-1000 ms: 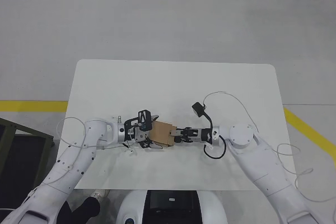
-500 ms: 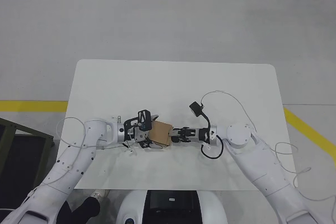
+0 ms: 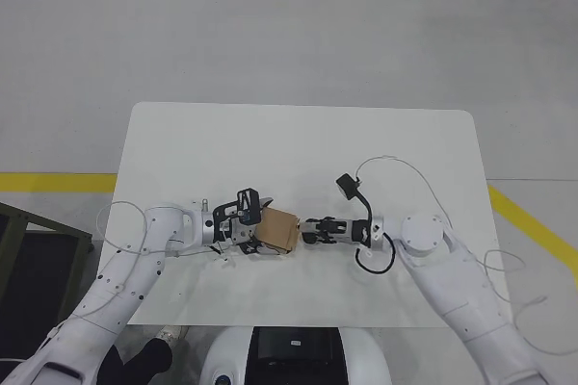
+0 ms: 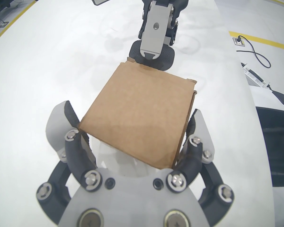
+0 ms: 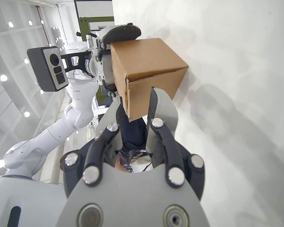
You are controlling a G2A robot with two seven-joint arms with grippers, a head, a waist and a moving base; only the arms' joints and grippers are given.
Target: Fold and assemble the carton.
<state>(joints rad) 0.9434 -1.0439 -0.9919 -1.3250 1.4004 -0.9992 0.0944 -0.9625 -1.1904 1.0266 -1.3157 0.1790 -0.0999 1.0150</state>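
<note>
**At mid-table, both grippers meet on the carton**

Down at the left wrist, the left gripper (image 4: 132,116) has the box. Its jaws are spread to the full width, and the dark pads (image 4: 70,115) are pressed on opposite side walls of the brown carton (image 4: 139,109). The top face lies closed and flat, with a thin seam showing along one side edge.

From above, the carton (image 3: 278,229) sits near the middle of the white table (image 3: 173,144), a little toward the robot's side. The left arm comes in from the left.

Across the box, the right gripper (image 3: 308,232) comes in from the opposite side and meets the far end. It is set narrow and turned so one finger rides over the other. The upper fingertip (image 4: 148,55) is right at the carton's far top edge, and the lower black pad sits behind the end wall. From its own wrist, a slim gap shows between the fingers, with the carton's end corner visible in that gap.

Whether the underside rests on the table, I cannot tell.

Farther out, a white cable (image 3: 395,164) loops over the tabletop behind the right arm.
</note>
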